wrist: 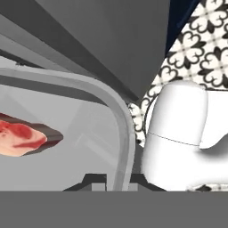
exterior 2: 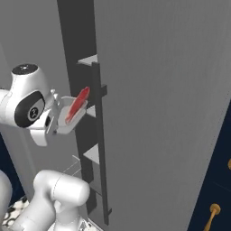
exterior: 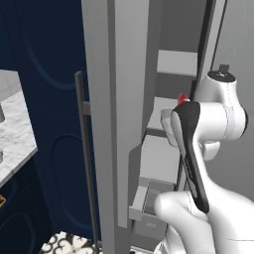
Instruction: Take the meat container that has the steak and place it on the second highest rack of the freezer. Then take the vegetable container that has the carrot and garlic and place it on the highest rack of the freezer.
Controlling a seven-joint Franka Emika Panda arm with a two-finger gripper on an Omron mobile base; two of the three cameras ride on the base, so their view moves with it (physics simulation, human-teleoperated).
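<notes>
- The gripper (exterior 2: 53, 122) is clamped narrow on the rim of the meat container (exterior 2: 71, 115); in the hand view its dark fingertips (wrist: 95, 180) pinch the tray's curved wall at about 6 o'clock.
- In the right base view the meat container is carried off the shelves, held roughly level at about 9 o'clock in the picture, just beside the open freezer (exterior 2: 153, 90).
- The steak (exterior 2: 77, 104) lies in the tray as a red slab, slanting from lower left to upper right; in the hand view the steak (wrist: 22, 138) sits at 9 o'clock on the tray's pale floor.
- In the left base view a bit of the steak (exterior: 182, 97) peeks out red above the arm's wrist, in front of the freezer's pale shelves (exterior: 171, 109).
- The freezer door (exterior: 106, 119) stands open, edge-on at 12 o'clock in the left base view, with a dark bar handle (exterior: 85, 149) just to its left.
- A marble counter (exterior: 12, 134) lies at 9 o'clock there, against dark navy cabinets (exterior: 44, 74).
- Patterned floor tiles (wrist: 196, 40) show at 1 o'clock in the hand view.
</notes>
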